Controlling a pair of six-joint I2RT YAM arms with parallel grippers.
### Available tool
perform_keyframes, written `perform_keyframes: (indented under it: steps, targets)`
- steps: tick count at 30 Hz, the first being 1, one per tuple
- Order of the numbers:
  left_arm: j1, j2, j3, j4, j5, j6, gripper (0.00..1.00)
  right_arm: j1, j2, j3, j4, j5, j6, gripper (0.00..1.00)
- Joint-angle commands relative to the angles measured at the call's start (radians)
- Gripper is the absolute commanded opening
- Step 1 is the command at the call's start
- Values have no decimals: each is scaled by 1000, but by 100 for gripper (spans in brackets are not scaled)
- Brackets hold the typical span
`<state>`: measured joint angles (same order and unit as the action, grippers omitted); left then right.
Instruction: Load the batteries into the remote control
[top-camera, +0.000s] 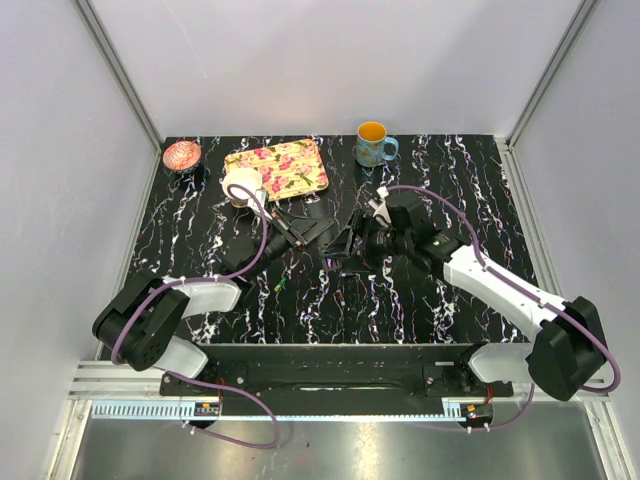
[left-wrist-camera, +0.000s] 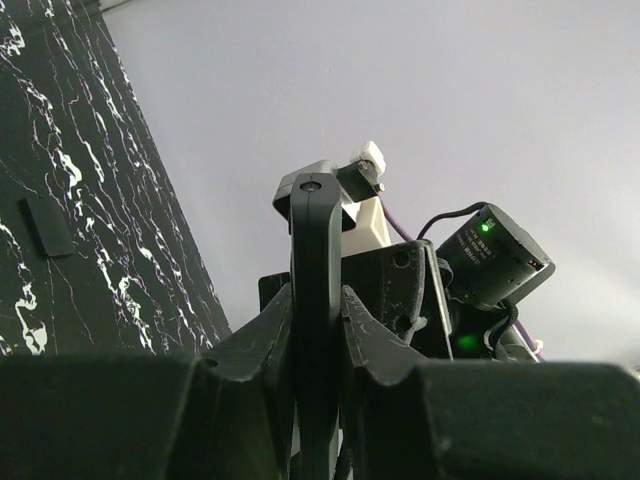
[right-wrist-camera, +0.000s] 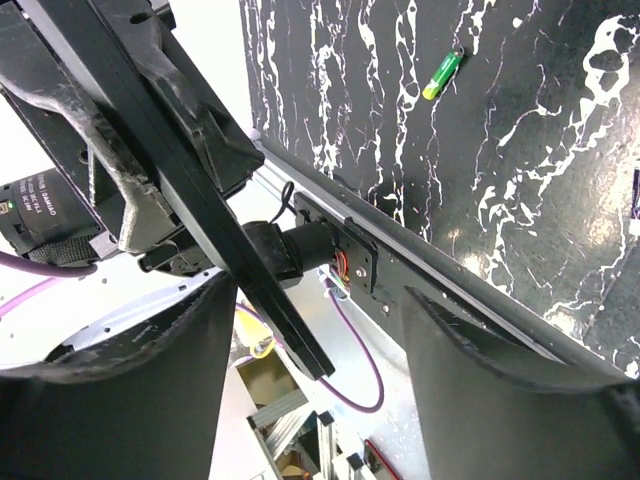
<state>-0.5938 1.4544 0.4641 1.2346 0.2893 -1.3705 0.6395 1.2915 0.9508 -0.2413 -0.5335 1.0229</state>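
My left gripper (left-wrist-camera: 316, 300) (top-camera: 303, 229) is shut on the slim black remote control (left-wrist-camera: 316, 235), which stands edge-on between its fingers and is held off the table. In the right wrist view the remote (right-wrist-camera: 215, 225) runs diagonally down from the left gripper, with its free end between the fingers of my open right gripper (right-wrist-camera: 320, 330) (top-camera: 345, 246), touching neither. A green-yellow battery (right-wrist-camera: 441, 75) (top-camera: 282, 285) lies on the black marble table. A purple one (right-wrist-camera: 636, 190) shows at the frame edge. A reddish one (top-camera: 340, 297) lies near the front.
A small flat black piece (left-wrist-camera: 48, 225) lies on the table. At the back stand a teal mug (top-camera: 373, 145), a floral tray (top-camera: 278, 167), a white cup (top-camera: 241, 185) and a pink bowl (top-camera: 182, 154). White walls enclose the table.
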Motion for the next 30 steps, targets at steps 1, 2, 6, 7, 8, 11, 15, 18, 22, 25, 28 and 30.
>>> perform_keyframes:
  steps: [1,2,6,7,8,11,15,18,22,25,28,30]
  targets:
    - [-4,-34,4,123,-15,4,0,3,-55,97,-73,6,-69,75]
    - [-1,-42,1,112,-16,7,0,3,-63,111,-91,13,-79,77]
    - [14,-60,-16,94,-21,16,0,3,-133,198,-211,104,-148,82]
    - [17,-62,-22,91,-21,16,0,3,-147,209,-232,131,-182,83]
    - [23,-68,-27,89,-22,16,0,2,-159,219,-252,159,-196,83]
    - [31,-75,-35,86,-19,14,0,2,-208,223,-303,271,-244,84]
    - [35,-89,-41,77,-12,17,0,0,-222,165,-305,348,-268,82]
    - [37,-104,-42,55,-13,28,0,3,-201,143,-283,307,-265,80]
    - [40,-117,-35,13,-16,45,0,3,-195,141,-234,247,-254,79]
    - [38,-121,-21,-15,-15,59,0,3,-176,169,-230,225,-248,79]
    - [37,-126,-7,-56,-21,76,0,5,-147,190,-234,222,-251,79]
    - [34,-137,4,-92,-32,108,0,5,-121,204,-237,219,-251,78]
